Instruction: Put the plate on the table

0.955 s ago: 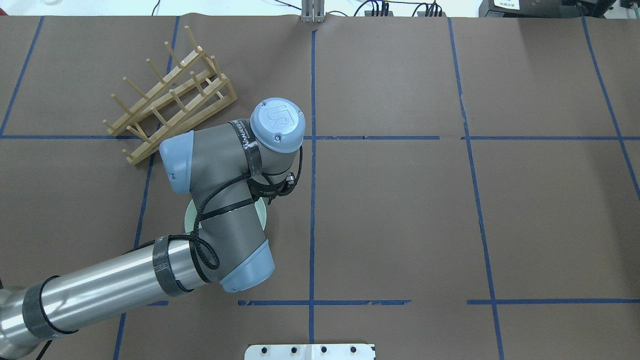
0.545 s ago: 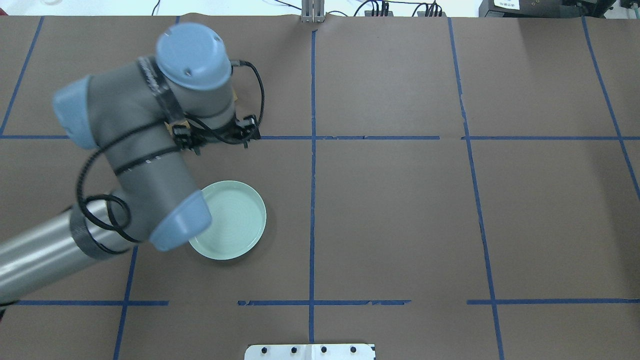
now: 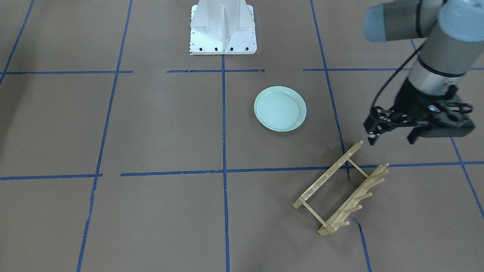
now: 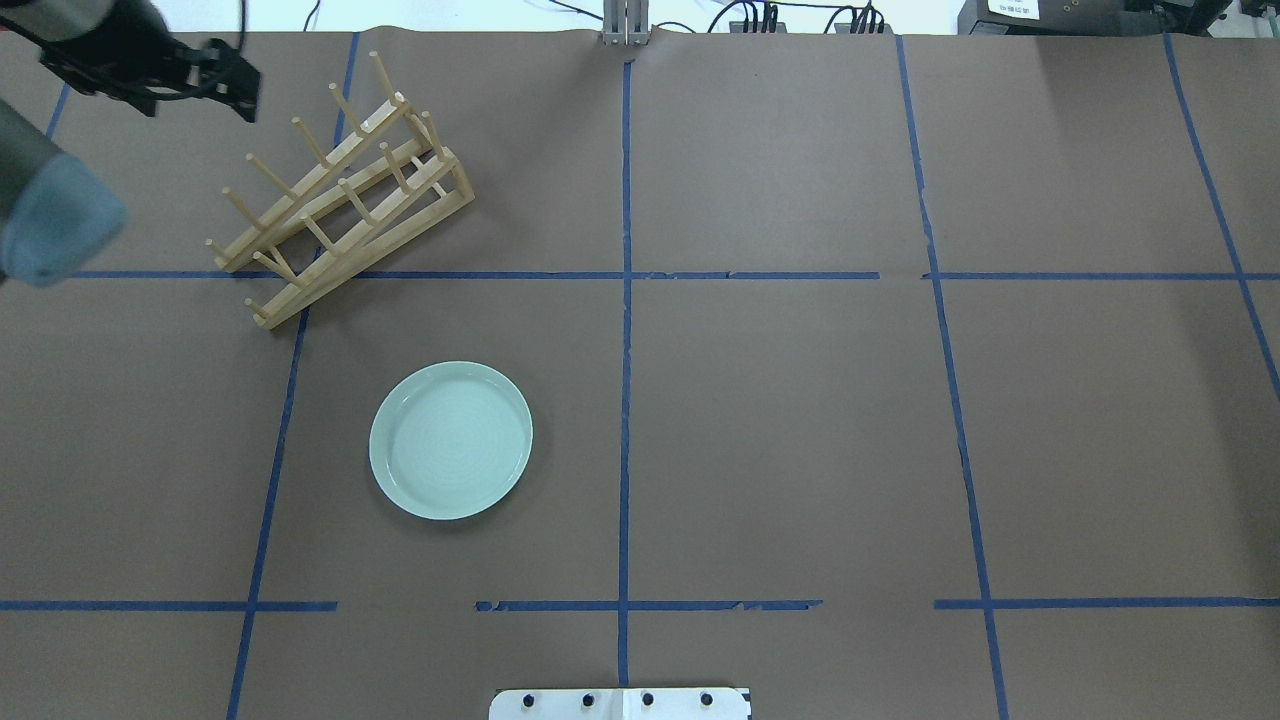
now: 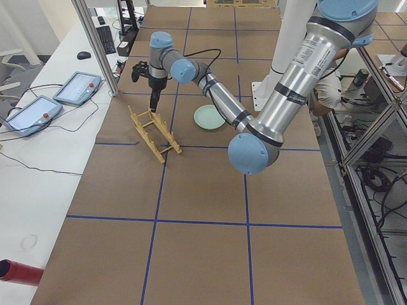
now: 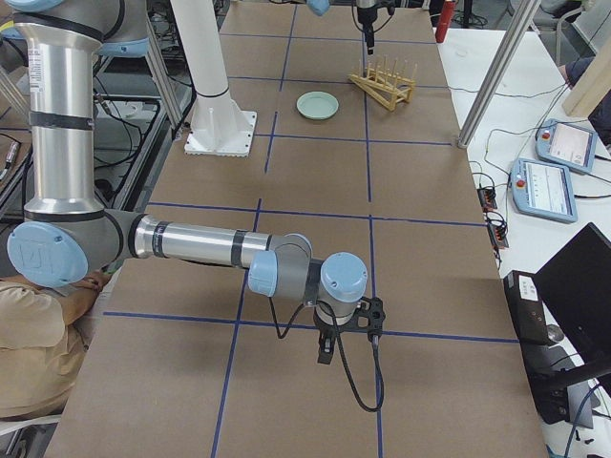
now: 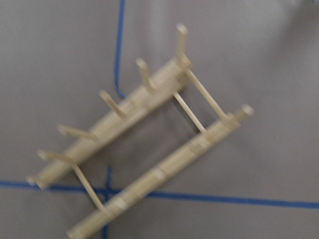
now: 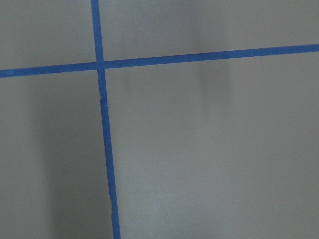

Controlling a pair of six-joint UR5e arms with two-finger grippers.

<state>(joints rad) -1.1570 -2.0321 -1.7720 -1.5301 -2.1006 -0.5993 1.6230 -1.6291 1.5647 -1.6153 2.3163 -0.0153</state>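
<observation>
The pale mint-green plate [image 4: 451, 440] lies flat on the brown table [image 4: 800, 420], left of the centre line. It also shows in the front view [image 3: 280, 108] and in both side views [image 5: 209, 117] [image 6: 317, 105]. My left gripper [image 3: 391, 140] is open and empty. It hangs above the table beside the far end of the wooden rack, well away from the plate. My right gripper [image 6: 325, 348] points down at bare table far to the right. It shows only in the right side view, so I cannot tell whether it is open.
The light wooden peg rack [image 4: 340, 190] stands empty at the far left, across a blue tape line. It also shows in the front view [image 3: 342, 189] and fills the blurred left wrist view [image 7: 144, 149]. The white robot base [image 3: 223, 30] sits at the near edge.
My left arm has swung away from above the plate, past the rack, to the far left corner. The plate has stayed flat in the same spot and is now uncovered.
</observation>
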